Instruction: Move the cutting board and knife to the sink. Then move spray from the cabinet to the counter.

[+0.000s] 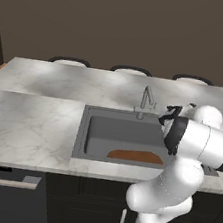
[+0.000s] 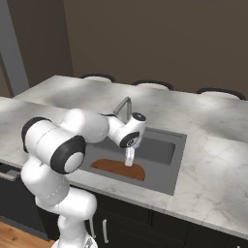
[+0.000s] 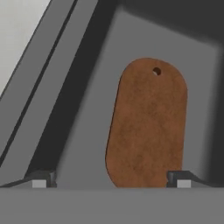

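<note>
The cutting board point(image 1: 136, 156) point(image 2: 118, 169) point(image 3: 148, 122), a reddish-brown oblong with a small hole at one end, lies flat on the floor of the dark grey sink point(image 1: 83, 129) point(image 2: 179, 160) point(image 3: 87, 109). My gripper point(image 2: 129, 157) point(image 3: 109, 179) hangs over the basin just above the board, pointing down at it. Its fingers are open, with nothing between them and clear of the board. The knife and the spray are out of view.
A thin silver faucet point(image 1: 146, 101) point(image 2: 123, 107) stands at the sink's far rim, close behind my wrist. The marble counter point(image 1: 31, 122) point(image 2: 218, 184) spreads on both sides of the sink. Three chair backs point(image 1: 70, 61) show beyond the far edge.
</note>
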